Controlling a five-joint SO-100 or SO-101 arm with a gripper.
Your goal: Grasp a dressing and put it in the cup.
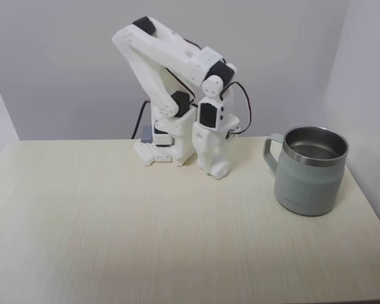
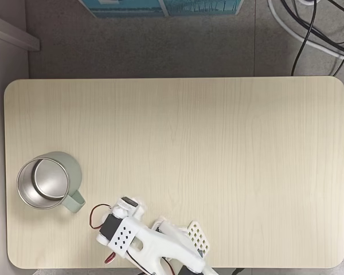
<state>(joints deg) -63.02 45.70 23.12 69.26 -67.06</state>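
I am folded back on myself at the edge of the tabletop [image 1: 114,215], upper arm [image 1: 171,54] raised and the forearm doubled down, so my gripper [image 1: 216,170] points straight down with its tip touching or just above the wood, close beside my base [image 1: 161,142]. In the top-down fixed view the gripper [image 2: 128,207] sits near the bottom edge, left of centre, just right of the cup. I cannot tell how far my jaws are parted: from the front they read as one white block, and from above my own wrist covers them. Nothing shows between them.

The cup [image 1: 310,170] stands upright on the tabletop [image 2: 218,149], well to the right of my gripper in the front fixed view, its handle turned towards me. From above, the cup [image 2: 49,182] is at the left side of the tabletop, handle pointing to the lower right, nearly reaching my gripper but apart from it. Its steel inside looks bare as far as I can see in both fixed views.

I cannot make out the dressing anywhere on the wood.

Cables [image 2: 309,28] lie on the floor beyond the tabletop's far right corner.
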